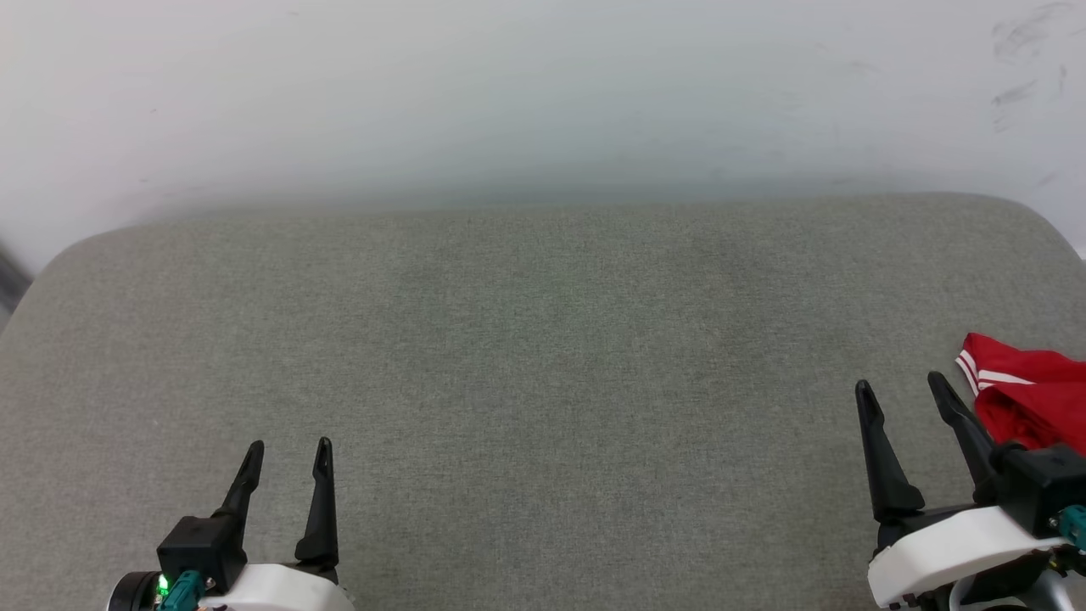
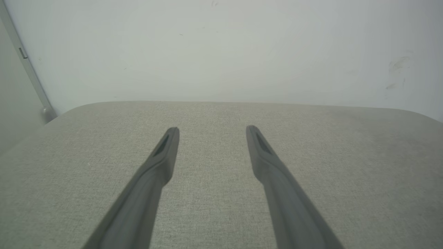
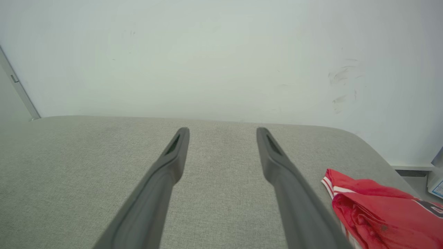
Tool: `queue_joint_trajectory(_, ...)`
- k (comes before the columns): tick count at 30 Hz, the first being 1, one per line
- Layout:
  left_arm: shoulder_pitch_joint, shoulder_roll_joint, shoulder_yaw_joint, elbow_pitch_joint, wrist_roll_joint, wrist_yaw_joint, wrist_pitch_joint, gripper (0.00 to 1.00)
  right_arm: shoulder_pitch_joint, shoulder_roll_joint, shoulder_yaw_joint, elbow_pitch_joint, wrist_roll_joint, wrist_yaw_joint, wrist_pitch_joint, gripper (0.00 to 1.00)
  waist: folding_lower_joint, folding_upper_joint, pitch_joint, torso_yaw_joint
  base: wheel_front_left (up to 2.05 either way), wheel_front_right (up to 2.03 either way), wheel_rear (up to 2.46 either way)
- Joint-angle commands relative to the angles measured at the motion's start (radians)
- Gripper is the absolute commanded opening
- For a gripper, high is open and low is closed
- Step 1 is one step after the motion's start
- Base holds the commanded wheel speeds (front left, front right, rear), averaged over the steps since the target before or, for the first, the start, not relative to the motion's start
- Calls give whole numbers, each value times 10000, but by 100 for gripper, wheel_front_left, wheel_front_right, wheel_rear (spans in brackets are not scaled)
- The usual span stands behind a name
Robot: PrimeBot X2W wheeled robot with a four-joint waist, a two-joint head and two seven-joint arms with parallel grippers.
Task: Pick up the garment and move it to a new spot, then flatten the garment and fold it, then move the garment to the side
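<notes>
The garment [image 1: 1031, 399] is a crumpled red shirt with a red-and-white striped hem, lying at the right edge of the grey cushioned surface [image 1: 543, 356]; part of it runs out of frame. The right wrist view shows the garment [image 3: 384, 214] at lower right, with a bit of dark lettering. My right gripper [image 1: 904, 383] stands open just left of the garment, nothing between its fingers [image 3: 173, 159]. My left gripper [image 1: 288, 445] is open and empty at lower left, far from the garment, above bare fabric, fingers [image 2: 166, 152] apart.
A pale wall [image 1: 543, 93] with scuff marks rises right behind the cushion's rounded far edge. Beyond the cushion's right end, floor and a white object [image 3: 436, 180] show in the right wrist view. A pale vertical strip [image 2: 31, 76] runs along the wall at far left.
</notes>
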Motion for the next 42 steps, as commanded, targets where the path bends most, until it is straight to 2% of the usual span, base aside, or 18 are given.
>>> queue_joint_trajectory(1, -65, 47, 1, 33, -35, 45, -38, 100, 21, 49, 5, -55, -47, -8, 15, 100, 1, 0, 2, 9, 0, 0, 0)
queue_joint_trajectory(3, -94, 42, -20, 47, -58, 26, -41, 100, 23, 50, -24, -49, -12, -8, 37, 100, 1, 0, 11, 31, 0, 0, 0)
queue_joint_trajectory(4, -7, -4, -18, 34, -32, -6, 1, 0, 1, 2, -20, 2, 9, 0, 21, 0, 1, 0, 11, 32, 0, 0, 0)
queue_joint_trajectory(7, 76, -122, -39, 272, -115, -22, 49, 0, 76, 2, 15, 258, 98, 2, 17, 0, 1, 0, 13, 35, 0, 0, 0)
queue_joint_trajectory(24, -290, -467, 506, 453, -2984, -422, 876, 0, -342, -153, 37, 1085, 3678, 1, 29, 0, 1, 0, 18, 78, 0, 0, 0)
queue_joint_trajectory(42, -604, -769, 960, 600, -5466, -776, 1580, 0, -690, -235, -1, 1805, 6687, 0, 81, 0, 1, 0, 24, 122, 0, 0, 0)
